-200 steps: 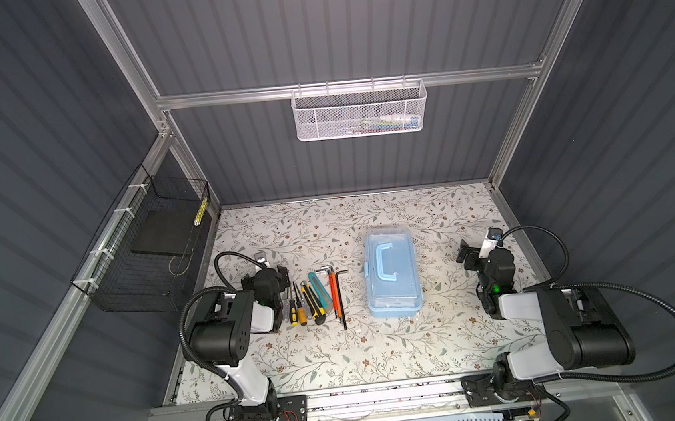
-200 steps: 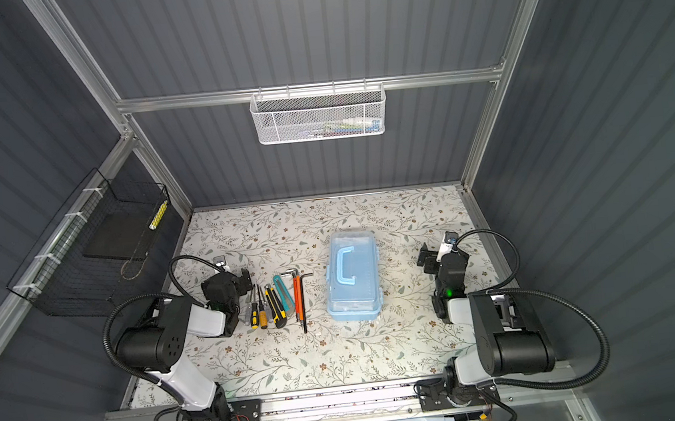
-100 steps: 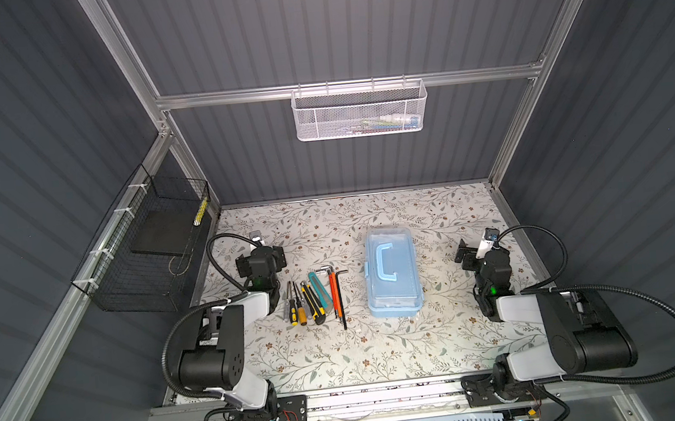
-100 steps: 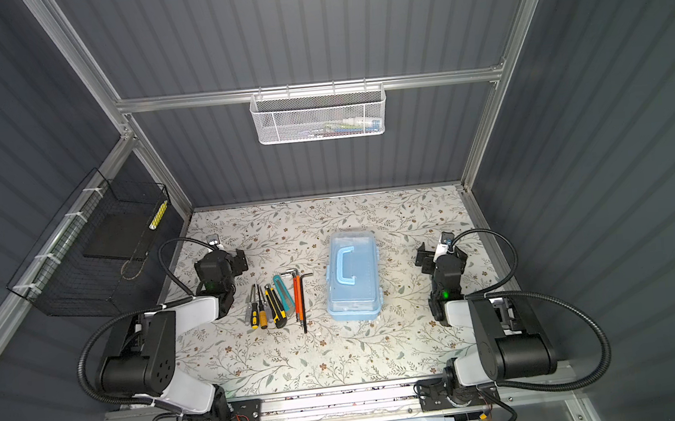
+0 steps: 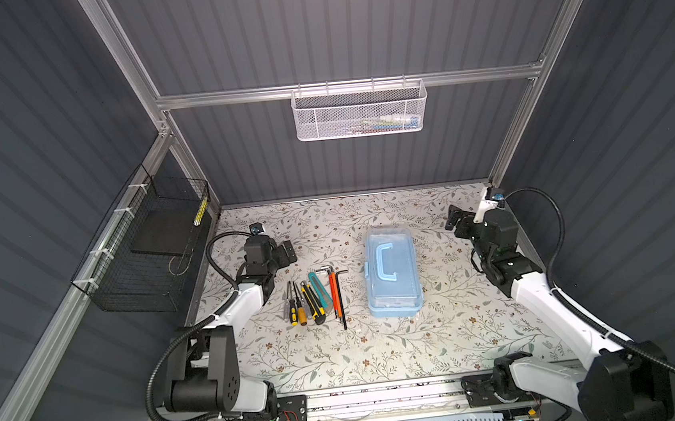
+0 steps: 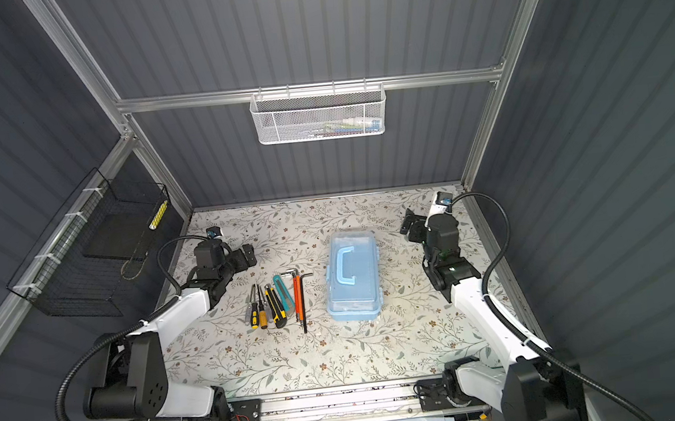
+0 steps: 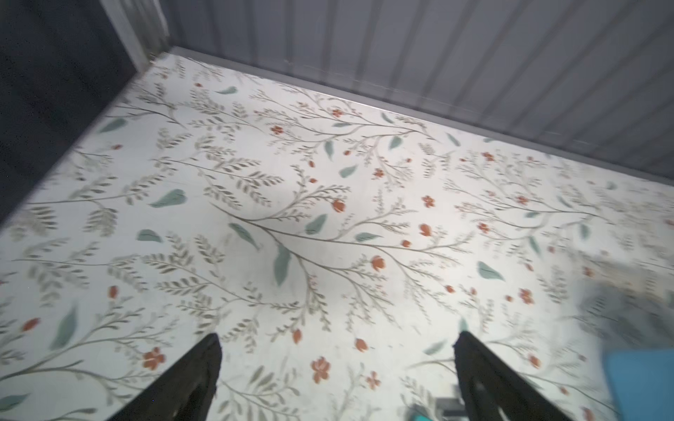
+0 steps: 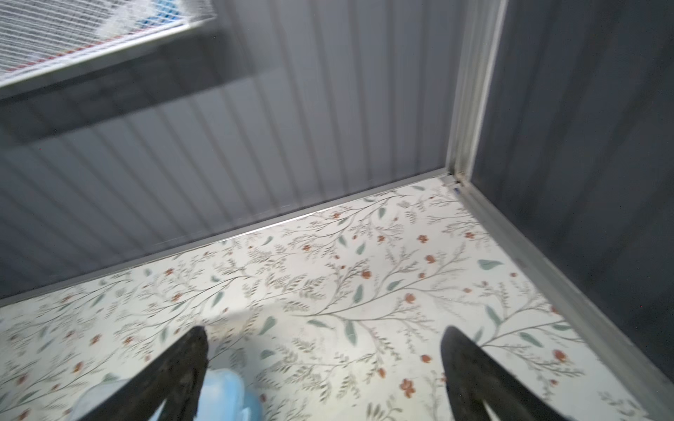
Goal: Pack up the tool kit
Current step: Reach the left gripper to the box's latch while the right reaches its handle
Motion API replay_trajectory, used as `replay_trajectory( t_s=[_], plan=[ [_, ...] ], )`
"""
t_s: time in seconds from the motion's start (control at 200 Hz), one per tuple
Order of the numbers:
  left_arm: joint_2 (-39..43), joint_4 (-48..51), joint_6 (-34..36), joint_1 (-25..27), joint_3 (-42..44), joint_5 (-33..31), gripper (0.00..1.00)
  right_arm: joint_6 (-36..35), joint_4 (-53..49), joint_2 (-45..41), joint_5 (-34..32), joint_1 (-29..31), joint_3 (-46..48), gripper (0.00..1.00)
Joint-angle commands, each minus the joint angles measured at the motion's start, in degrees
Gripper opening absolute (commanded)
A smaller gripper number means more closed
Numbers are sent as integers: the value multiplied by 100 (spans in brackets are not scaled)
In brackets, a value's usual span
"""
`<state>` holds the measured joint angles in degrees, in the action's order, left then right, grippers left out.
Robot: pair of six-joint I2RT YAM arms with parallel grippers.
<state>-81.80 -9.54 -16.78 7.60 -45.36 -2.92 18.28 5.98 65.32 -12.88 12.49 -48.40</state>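
Note:
The tool kit box [image 5: 392, 275] is light blue with a clear lid and a blue handle [image 5: 388, 262]. It lies shut mid-table in both top views [image 6: 352, 279]. To its left lie screwdrivers [image 5: 294, 307], utility knives [image 5: 314, 299] and hex keys [image 5: 336, 290] in a row. My left gripper [image 5: 286, 252] hovers behind the screwdrivers, open and empty; the left wrist view shows its gripper [image 7: 337, 339] over bare floral mat. My right gripper [image 5: 455, 220] is open and empty, right of the box's far end. Its wrist view [image 8: 324, 331] shows a box corner [image 8: 226, 390].
A white mesh basket [image 5: 360, 111] hangs on the back rail. A black wire basket [image 5: 152, 252] hangs on the left wall. Grey walls close in the floral table [image 5: 381, 349] at the back and sides, and the arm bases sit along the front rail.
Both arms have stretched toward the back of the table. The left gripper moved away from the screwdriver handles, and the right gripper moved back and up beside the box. Both stayed open.

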Motion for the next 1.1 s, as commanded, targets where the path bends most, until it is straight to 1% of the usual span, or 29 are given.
replay_trajectory(
  t_s=[0.0,0.05,0.105,0.215,0.275,0.325,0.42,0.545,0.625,0.735,0.755,0.855,1.096],
  plan=[
    [281,376,-691,118,-96,1613,99,897,-1992,164,955,505,-851,97],
    [337,372,-821,242,-68,1894,98,1077,-2291,353,1303,768,-1126,94],
    [366,382,-946,458,-61,2049,96,1180,-2606,576,1531,1077,-1455,91],
    [358,413,-1124,969,-20,2094,91,1297,-3214,1023,1989,1594,-2012,84],
    [373,308,-1279,1198,93,2112,90,1378,-3301,1162,2179,1779,-2093,83],
    [388,171,-1456,1326,229,2132,88,1499,-3289,1225,2296,1889,-2089,80],
    [450,-63,-1635,1546,506,2137,85,1656,-3194,1302,2534,1951,-1981,77],
    [560,11,-1614,1970,667,2074,83,1889,-2957,1352,2838,1979,-1722,75],
    [534,64,-1618,2214,704,2101,83,2002,-2850,1368,2961,2007,-1593,75],
    [478,98,-1645,2547,747,2087,83,2037,-2850,1386,2941,2033,-1463,77],
    [466,101,-1645,2610,757,2071,83,2039,-2708,1387,2924,2032,-1441,77],
    [370,104,-1670,2848,750,2016,83,2072,-2624,1387,2929,2034,-1364,77],
    [218,-123,-1793,3148,855,1903,82,2026,-2529,1502,2964,2035,-1356,77]
  ],
)
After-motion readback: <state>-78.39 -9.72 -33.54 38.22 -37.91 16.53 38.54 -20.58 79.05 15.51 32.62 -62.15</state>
